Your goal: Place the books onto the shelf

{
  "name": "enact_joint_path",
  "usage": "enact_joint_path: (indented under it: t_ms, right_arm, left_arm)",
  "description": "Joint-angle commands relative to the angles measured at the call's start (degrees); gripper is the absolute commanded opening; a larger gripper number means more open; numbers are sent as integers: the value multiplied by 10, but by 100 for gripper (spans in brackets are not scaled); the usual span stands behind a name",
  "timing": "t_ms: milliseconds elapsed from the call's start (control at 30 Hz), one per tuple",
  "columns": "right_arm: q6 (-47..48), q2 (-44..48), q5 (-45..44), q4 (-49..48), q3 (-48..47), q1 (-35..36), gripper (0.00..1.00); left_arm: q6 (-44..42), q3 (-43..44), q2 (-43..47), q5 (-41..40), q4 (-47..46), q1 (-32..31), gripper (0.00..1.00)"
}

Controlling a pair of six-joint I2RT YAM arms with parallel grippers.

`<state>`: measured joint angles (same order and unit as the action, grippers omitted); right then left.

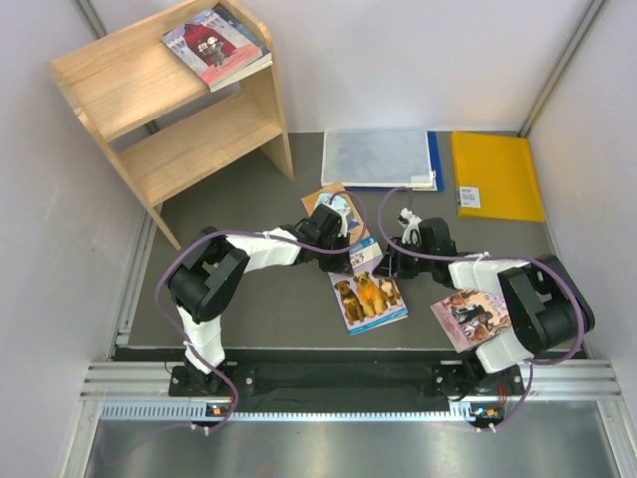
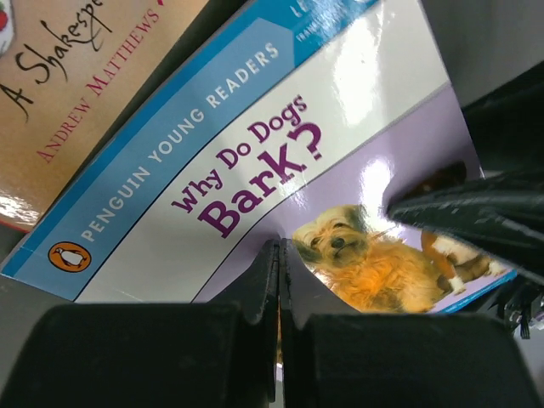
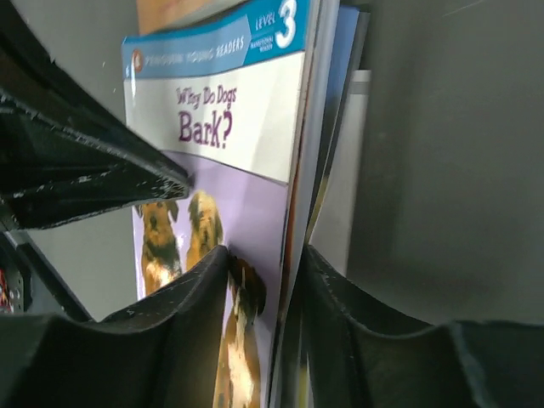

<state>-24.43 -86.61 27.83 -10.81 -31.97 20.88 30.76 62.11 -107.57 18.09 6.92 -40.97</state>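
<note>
The light blue dog book (image 1: 370, 296) (image 2: 255, 136) (image 3: 221, 127) lies on the dark mat between my arms. My left gripper (image 1: 336, 254) (image 2: 280, 246) is shut, empty, its tips down at that book's cover. My right gripper (image 1: 393, 265) (image 3: 268, 259) is open, straddling the book's raised right edge, one finger over the cover and one beneath. An orange-brown book (image 1: 333, 204) (image 2: 76, 76) lies just beyond. A pink-purple book (image 1: 468, 317) rests by the right arm. The wooden shelf (image 1: 169, 149) stands far left, with a maroon-red book (image 1: 214, 45) on its top board.
A grey-white folder with a blue edge (image 1: 378, 157) and a yellow envelope (image 1: 496, 174) lie along the mat's back edge. White walls close in on the left, back and right. The two grippers are a few centimetres apart.
</note>
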Motion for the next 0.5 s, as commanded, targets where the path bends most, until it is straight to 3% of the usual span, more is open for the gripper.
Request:
enact_joint_path:
  t_ms: [0,133,200,267,300,400,467]
  right_arm:
    - [-9,-11,97,-8,-24,53,35]
    - [1,-32,101,2,-36,64,43]
    - [1,-48,104,2,-42,66,41]
    - [0,-55,107,-4,-46,68,8]
    - [-2,-57,99,-4,-47,67,0]
    - [3,-55,86,-2,-53,67,0]
    - [16,-54,79,0,-64,66,0]
  left_arm:
    - [-10,-10,-62,-44,22,-8,0]
    - [-10,-3,-67,-44,24,-10,0]
    - [-11,-3,-66,-44,27,-10,0]
    - [-13,-2,-60,-41,28,-10,0]
    - [-15,-2,-55,-42,33,-10,0]
    - [-24,-4,-6,-59,55,-9,4]
    - [-33,-6,52,-93,65,-9,20]
